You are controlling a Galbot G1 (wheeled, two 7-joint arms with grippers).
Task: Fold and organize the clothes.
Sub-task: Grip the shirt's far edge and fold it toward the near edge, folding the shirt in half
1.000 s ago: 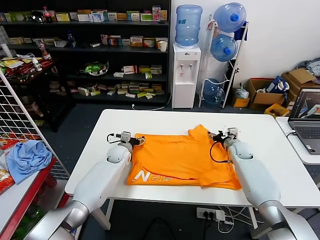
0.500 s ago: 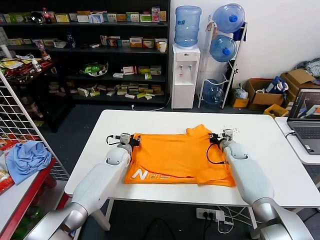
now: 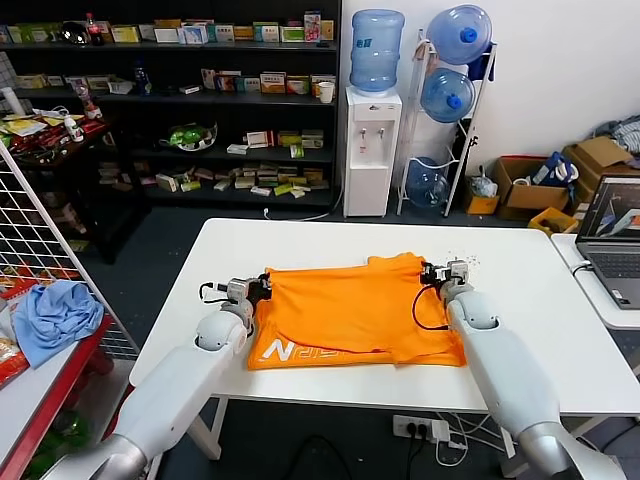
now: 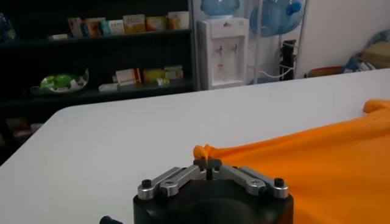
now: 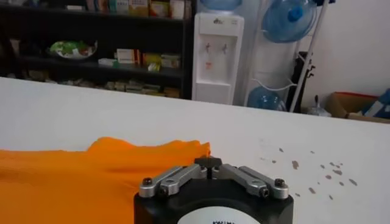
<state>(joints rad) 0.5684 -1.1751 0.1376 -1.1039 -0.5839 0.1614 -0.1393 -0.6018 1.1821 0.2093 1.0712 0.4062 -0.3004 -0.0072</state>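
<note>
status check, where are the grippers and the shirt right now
Left gripper shut on orange T-shirt at its far left corner. Right gripper at the far right edge, grip not visible. Shirt lies partly folded on white table. Nothing in the way.

Beyond both sets of jaws the white desk [image 3: 330, 240] lies bare toward its far edge. Between them the orange T-shirt [image 3: 350, 315] covers the surface. Outward of the right gripper [image 3: 428, 272] and left gripper [image 3: 262, 288], bare desk runs to each side edge.

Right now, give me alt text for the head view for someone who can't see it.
An orange T-shirt lies partly folded on a white table, with the left gripper and right gripper at its far corners. Shelves and a water dispenser stand behind.
</note>
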